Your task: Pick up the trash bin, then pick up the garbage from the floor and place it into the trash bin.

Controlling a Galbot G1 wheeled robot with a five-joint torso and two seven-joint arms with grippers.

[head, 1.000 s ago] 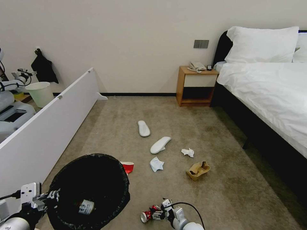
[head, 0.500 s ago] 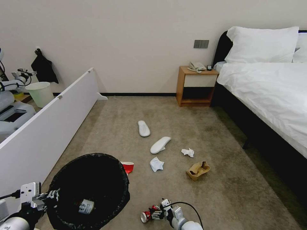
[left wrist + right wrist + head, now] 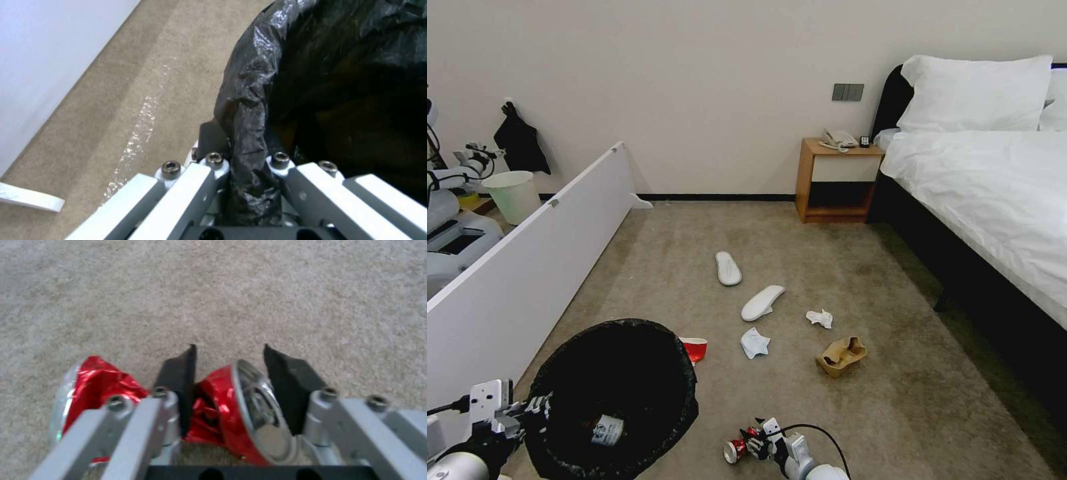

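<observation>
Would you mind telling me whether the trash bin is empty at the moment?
Not empty. The head view looks into the trash bin, held at its rim by the left gripper, and a bottle lies at the bottom.

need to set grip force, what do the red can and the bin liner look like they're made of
Crushed red can: thin metal, probably aluminium; glossy red skin creased into sharp folds, mirror-bright silver end. The right gripper straddles it.

Trash bin liner: thin black plastic film, shiny and finely crinkled, bunched where the left gripper pinches the rim.
</observation>
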